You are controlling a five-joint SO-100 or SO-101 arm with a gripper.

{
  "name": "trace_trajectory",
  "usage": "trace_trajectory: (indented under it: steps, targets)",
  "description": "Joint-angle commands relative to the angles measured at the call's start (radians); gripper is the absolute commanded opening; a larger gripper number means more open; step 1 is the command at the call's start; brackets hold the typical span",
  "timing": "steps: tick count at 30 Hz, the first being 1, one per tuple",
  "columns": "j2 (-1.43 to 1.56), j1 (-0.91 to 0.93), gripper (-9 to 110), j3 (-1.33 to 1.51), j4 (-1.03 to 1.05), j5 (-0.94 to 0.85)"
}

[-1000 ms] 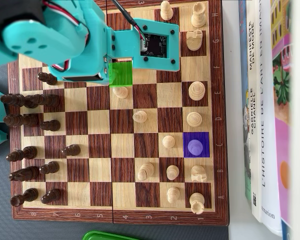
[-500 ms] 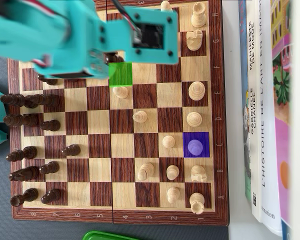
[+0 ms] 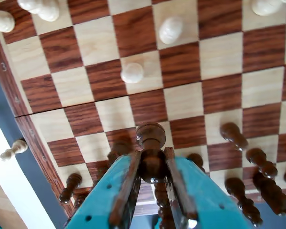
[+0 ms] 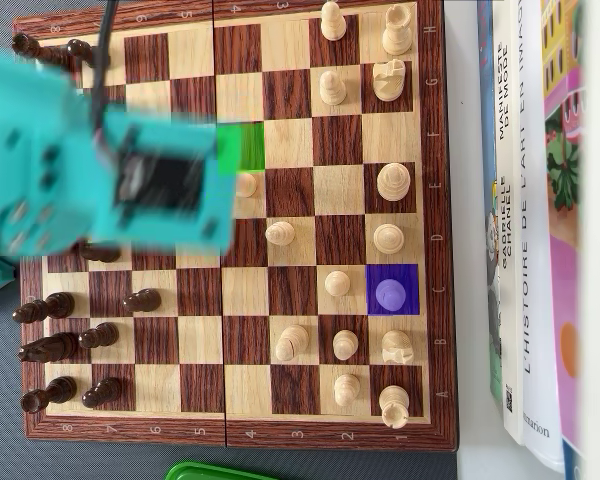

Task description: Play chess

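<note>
- While the arm (image 4: 100,190) blurs over the left half of the board (image 4: 440,200) in the overhead view, the wrist view gives the sharper look at the pincer (image 3: 150,191).
- Its teal fingers (image 3: 200,195) are closed tight on a dark pawn (image 3: 151,143), whose round base hangs down past the fingertips.
- That pawn hangs over the near part of the board in the wrist view, with dark pieces (image 3: 257,176) standing in rows around and below it.
- Two pale pawns (image 3: 132,72) stand farther up the board in the wrist view, well apart from the held pawn.
- One pale piece (image 3: 13,149) lies off the board to the left in the wrist view, on a white strip.
- Seen from overhead, a green square (image 4: 248,146) shows just beside the right edge of the arm, with a pale pawn (image 4: 246,184) just below it.
- A purple square (image 4: 392,289) on the right side of the board holds a purple-tinted bishop.
- Pale pieces (image 4: 388,238) fill the right part of the board; dark ones (image 4: 60,345) line the left edge.
- Books (image 4: 530,220) lie right of the board, and a green lid edge (image 4: 210,470) shows at the bottom.
</note>
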Motion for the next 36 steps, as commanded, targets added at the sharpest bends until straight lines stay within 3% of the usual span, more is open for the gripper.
trace_trajectory:
  steps: [1,10,17,36]
  targets:
    - [0.052,0.091,5,-0.006,0.031,-0.038]
    - [0.038,0.367,5,-0.006,0.023,-0.236]
    - [-0.170,0.526,5,-0.110,0.020,-0.385]
    - [-0.670,0.727,5,-0.589,0.026,-0.604]
